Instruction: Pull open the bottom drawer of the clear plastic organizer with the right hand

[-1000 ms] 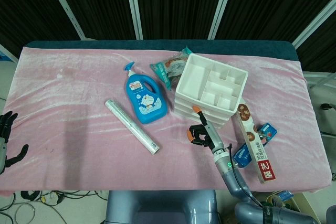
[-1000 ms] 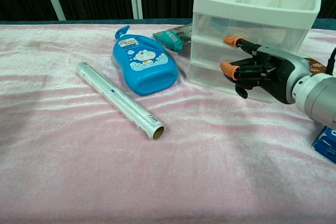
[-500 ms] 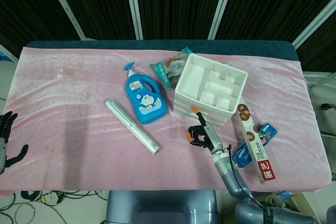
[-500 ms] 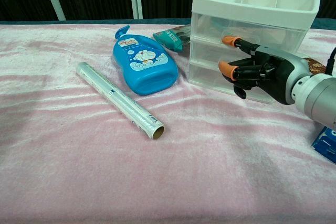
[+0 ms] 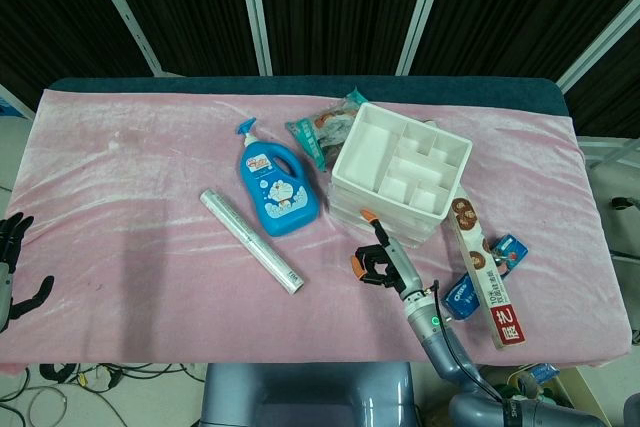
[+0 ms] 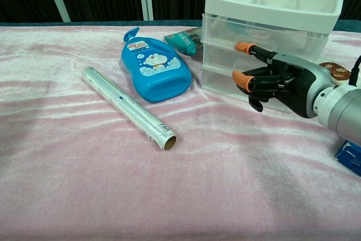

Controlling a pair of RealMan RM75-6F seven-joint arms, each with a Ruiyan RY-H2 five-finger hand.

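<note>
Right hand [image 6: 276, 80] sits against the front of the clear plastic organizer [image 6: 265, 32], at the height of its upper drawers. Fingers [image 6: 243, 77] curled inward, orange tips well apart; cannot tell if they hook a drawer handle. Bottom drawer [image 6: 225, 84] looks closed or nearly so, mostly hidden behind the hand. Organizer stands on the pink cloth [image 5: 150, 197], right of centre, white divided tray on top. Left hand [image 5: 10, 257] at the far left edge, above the cloth, fingers spread, holding nothing. Blue bottle [image 5: 272, 182] lies left of the organizer, foil roll [image 5: 252, 241] just beside it, snack bag [image 5: 322, 132] behind. Long box [image 5: 485, 272] lies right of the organizer.
</note>
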